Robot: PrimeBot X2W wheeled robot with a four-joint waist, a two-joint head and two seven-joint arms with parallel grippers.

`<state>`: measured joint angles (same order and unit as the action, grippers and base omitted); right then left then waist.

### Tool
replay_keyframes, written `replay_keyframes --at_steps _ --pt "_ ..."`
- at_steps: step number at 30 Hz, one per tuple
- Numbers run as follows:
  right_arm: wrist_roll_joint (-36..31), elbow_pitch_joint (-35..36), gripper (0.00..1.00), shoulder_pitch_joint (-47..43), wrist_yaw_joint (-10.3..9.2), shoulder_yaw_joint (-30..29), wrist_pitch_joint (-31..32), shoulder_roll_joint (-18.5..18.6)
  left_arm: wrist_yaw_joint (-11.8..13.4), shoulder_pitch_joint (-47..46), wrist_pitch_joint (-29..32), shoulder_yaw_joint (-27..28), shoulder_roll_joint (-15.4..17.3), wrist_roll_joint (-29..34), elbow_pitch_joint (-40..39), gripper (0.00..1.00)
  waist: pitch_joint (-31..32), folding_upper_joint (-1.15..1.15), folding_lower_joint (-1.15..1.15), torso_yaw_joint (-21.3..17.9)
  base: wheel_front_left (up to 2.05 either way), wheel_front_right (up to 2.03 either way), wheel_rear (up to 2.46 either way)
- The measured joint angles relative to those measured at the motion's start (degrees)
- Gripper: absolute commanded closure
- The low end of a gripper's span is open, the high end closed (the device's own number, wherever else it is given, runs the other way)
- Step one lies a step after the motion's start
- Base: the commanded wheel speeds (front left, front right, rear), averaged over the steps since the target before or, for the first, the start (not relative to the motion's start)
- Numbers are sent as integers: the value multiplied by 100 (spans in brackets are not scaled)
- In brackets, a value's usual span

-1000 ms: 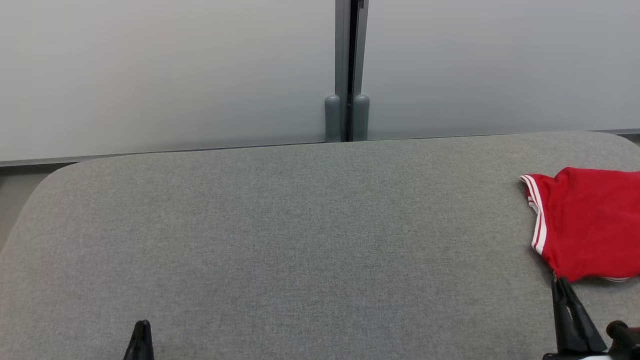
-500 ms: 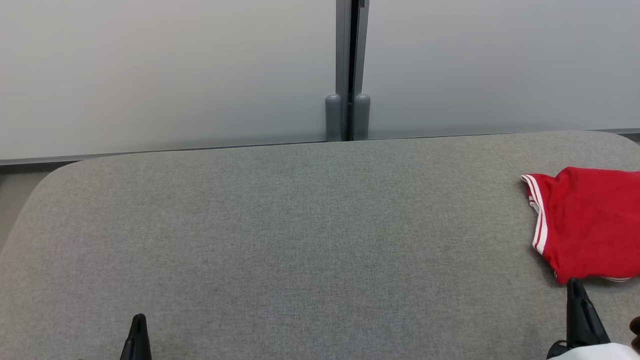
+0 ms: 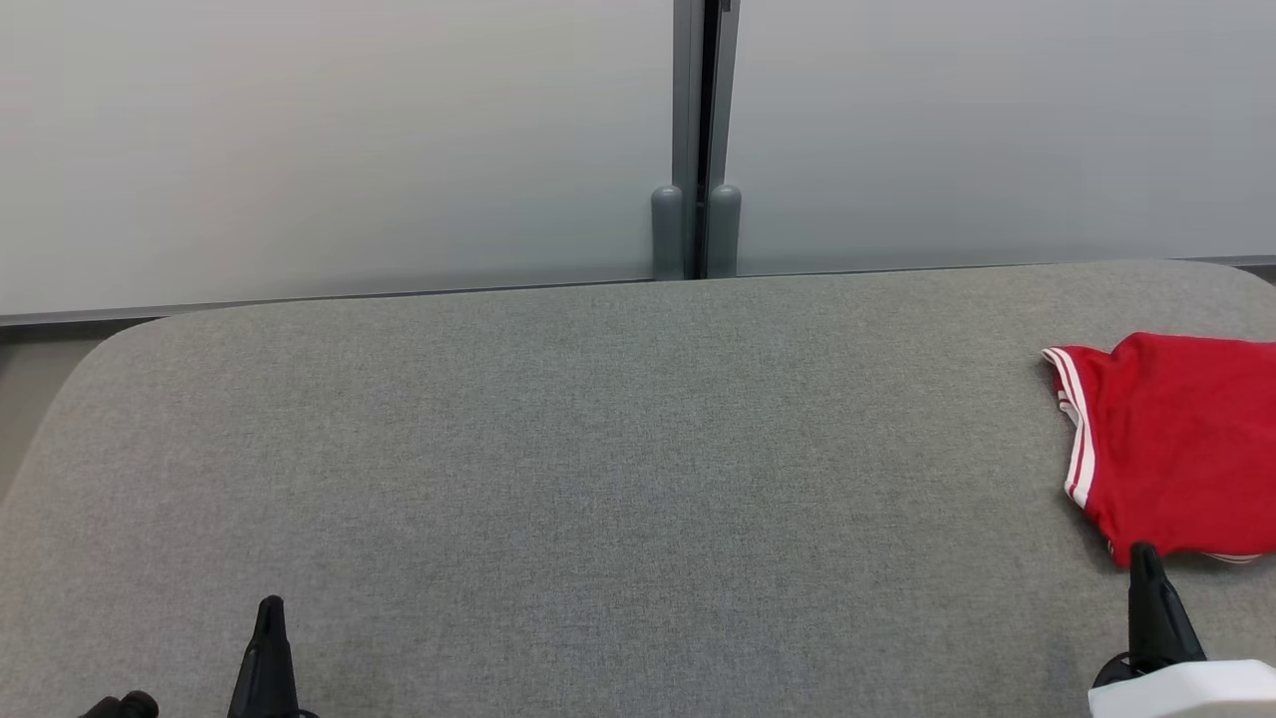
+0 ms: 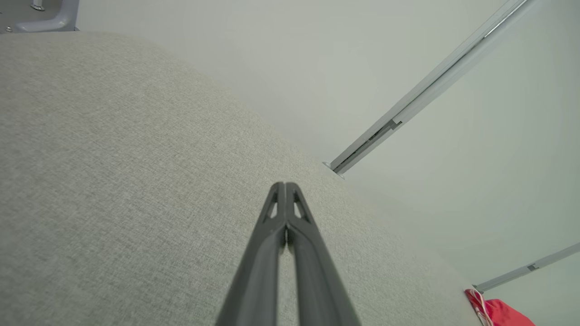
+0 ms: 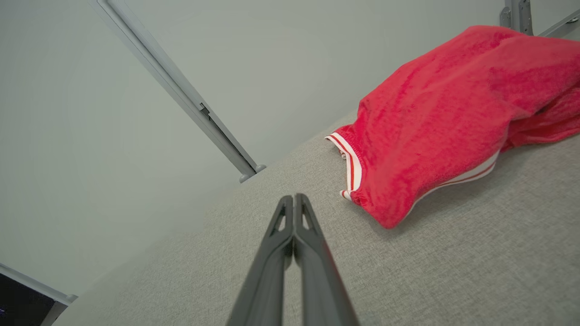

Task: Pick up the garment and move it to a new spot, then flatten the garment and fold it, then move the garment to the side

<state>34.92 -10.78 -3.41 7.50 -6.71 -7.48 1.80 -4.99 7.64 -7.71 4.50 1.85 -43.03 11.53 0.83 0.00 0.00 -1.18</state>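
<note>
- Heads up, your right pincer [image 3: 1146,556] is sitting clenched and empty now. A second back it was standing open right at the near corner of the garment [image 3: 1176,449], and now it's sitting a touch further right in the head view.
- Your left pincer [image 3: 269,606] is doing the same thing: it was partly open a second ago, and now its fingers are pressing together on nothing, tip creeping a bit further up the head view.
- The garment itself isn't budging. It's lying as a red bundle with white trim at the far right of the bench [image 3: 598,449], running off the head view's right edge.
- I'm reading that as the drop-off being done. The piece is looking folded over and parked to the side, so you're probably wrapping up rather than going in for another grab.
- Pose-wise, both arms are hanging low at the near edge, fingers pointing away across the bench. The left one is aiming over bare fabric, well apart from the garment. The right one's tip is sitting just short of the garment's near corner, and I can't tell if it's touching.
</note>
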Motion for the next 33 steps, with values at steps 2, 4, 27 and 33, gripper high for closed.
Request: replay_keyframes --at_steps 2,4,27,33 --pt "264 -18 100 55 0 2 52 4 -3 -52 66 7 2 -231 12 100 -3 0 0 4 0 0 0" --pt "439 -31 100 74 0 2 103 8 -7 -101 116 12 7 -375 20 100 -5 0 0 6 0 0 0" --pt "2170 -122 100 355 -1 5 521 32 -92 -493 543 68 35 -1862 98 100 -29 0 0 34 0 0 0" --pt "2565 -143 100 413 -1 5 627 37 -101 -589 639 82 42 -2198 113 100 -35 0 0 41 0 0 0"
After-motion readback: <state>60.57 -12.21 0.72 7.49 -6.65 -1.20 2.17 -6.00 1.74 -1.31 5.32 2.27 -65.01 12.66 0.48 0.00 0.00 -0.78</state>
